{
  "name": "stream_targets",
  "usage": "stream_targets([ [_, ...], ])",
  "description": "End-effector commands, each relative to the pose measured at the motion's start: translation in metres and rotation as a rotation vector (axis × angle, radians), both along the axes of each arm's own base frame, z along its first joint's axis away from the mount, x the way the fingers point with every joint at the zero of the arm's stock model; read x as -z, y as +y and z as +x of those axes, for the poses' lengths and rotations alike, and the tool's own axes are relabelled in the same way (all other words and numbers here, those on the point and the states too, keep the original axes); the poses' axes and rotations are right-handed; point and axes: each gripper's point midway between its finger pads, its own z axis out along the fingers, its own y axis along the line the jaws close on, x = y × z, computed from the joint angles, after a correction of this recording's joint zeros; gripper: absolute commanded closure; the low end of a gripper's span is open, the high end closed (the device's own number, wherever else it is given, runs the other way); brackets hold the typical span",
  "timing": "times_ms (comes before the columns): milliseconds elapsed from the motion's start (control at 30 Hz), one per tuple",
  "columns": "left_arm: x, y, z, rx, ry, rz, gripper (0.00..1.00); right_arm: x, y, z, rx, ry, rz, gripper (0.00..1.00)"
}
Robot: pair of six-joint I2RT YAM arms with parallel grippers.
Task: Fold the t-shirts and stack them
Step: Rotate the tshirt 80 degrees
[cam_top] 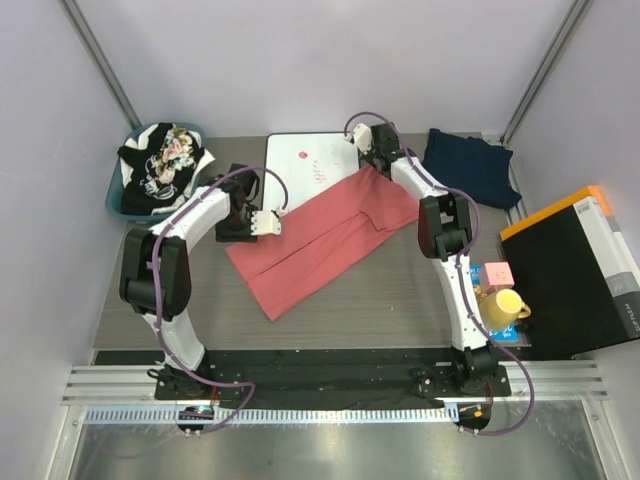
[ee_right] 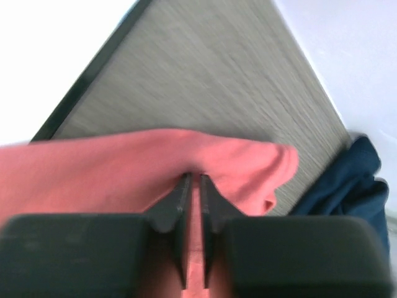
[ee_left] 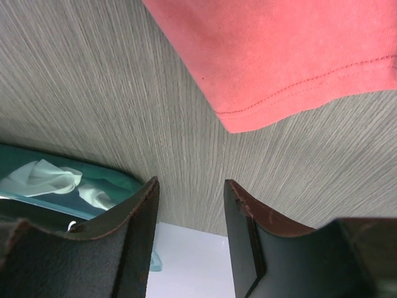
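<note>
**Salmon t-shirt [cam_top: 320, 235] flat on the desk [cam_top: 400, 300]**

Left end effector [ee_left: 189, 236] hangs partly open beside its hem, over bare desk. Right end effector [ee_right: 193, 186] pinches the far corner, jaws nearly together. Navy t-shirt [cam_top: 470, 165] sits far right, teal basket [cam_top: 115, 195] of shirts far left.

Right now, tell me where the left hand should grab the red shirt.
Grip the shirt by its hemmed corner just ahead of the left hand, coming in from the table side. The corner lies flat with a free edge; the right hand pinches the far end.
</note>
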Motion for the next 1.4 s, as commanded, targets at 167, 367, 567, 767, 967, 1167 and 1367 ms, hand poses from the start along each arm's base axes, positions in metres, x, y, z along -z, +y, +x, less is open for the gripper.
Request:
stream_targets([
  [167, -0.032, -0.004, 0.056, -0.278, -0.343, -0.135, 0.43, -0.193, 0.016, -0.001, 0.120, -0.377, 0.288, 0.45],
  [367, -0.051, 0.021, 0.049, -0.522, -0.456, -0.265, 0.00, -0.169, 0.089, -0.083, -0.193, -0.075, 0.397, 0.40],
  [567, -0.123, 0.036, 0.025, -0.636, -0.683, -0.404, 0.00, -0.089, 0.168, -0.190, -0.486, 0.321, 0.443, 0.99],
  [767, -0.178, 0.029, -0.001, -0.578, -0.809, -0.541, 0.00, -0.051, 0.243, -0.261, -0.676, 0.492, 0.399, 0.99],
  [967, -0.198, 0.022, -0.029, -0.564, -0.846, -0.650, 0.00, -0.051, 0.304, -0.295, -0.806, 0.501, 0.376, 0.99],
  [1167, -0.193, 0.023, -0.040, -0.533, -0.848, -0.638, 0.00, -0.031, 0.337, -0.320, -0.857, 0.537, 0.370, 0.99],
  [1367, -0.198, 0.022, -0.046, -0.515, -0.844, -0.639, 0.00, 0.006, 0.339, -0.333, -0.840, 0.610, 0.350, 0.99],
])
